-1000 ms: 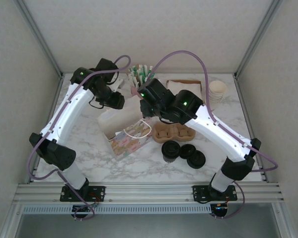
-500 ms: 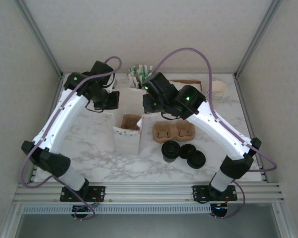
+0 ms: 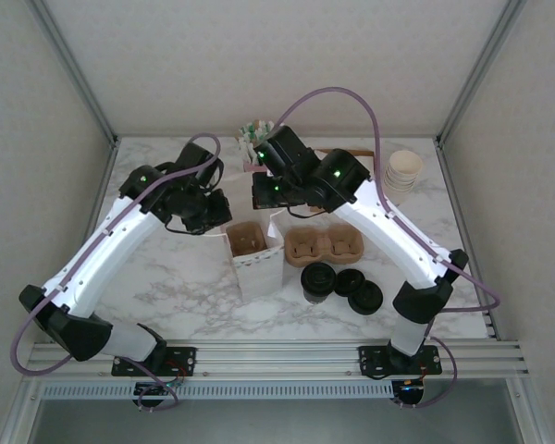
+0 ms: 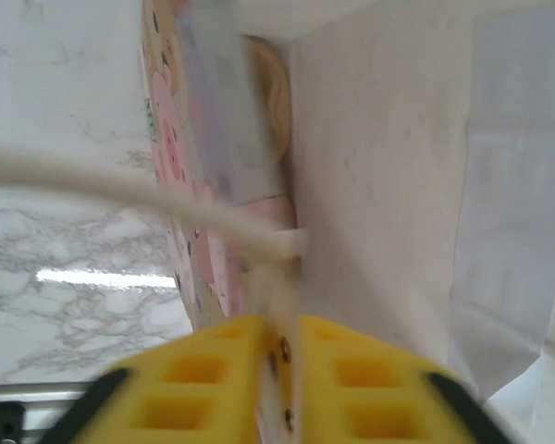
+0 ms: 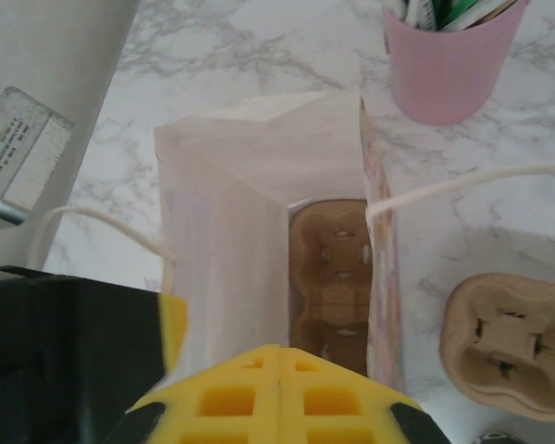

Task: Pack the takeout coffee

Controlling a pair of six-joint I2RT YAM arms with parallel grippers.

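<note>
Bag [image 3: 256,259] upright mid-surface, cardboard cup tray [image 5: 331,277] inside; left tool [image 4: 279,342] clamped on its rim, right tool [image 5: 279,361] pressed together above it. Pink cup [image 5: 449,69] of packets at far edge. Sticker [image 5: 18,139] lettering too small to read.

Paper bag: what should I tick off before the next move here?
1. Paper bag upright, mouth open: ok.
2. Carrier in the bag lying flat at the bottom: ok.
3. Left gripper pinching the bag's wall: ok.
4. Right gripper shut; gripping anything: cannot tell.
5. Lidded cup loaded: not ok, it stands on the table beside the second carrier.
</note>
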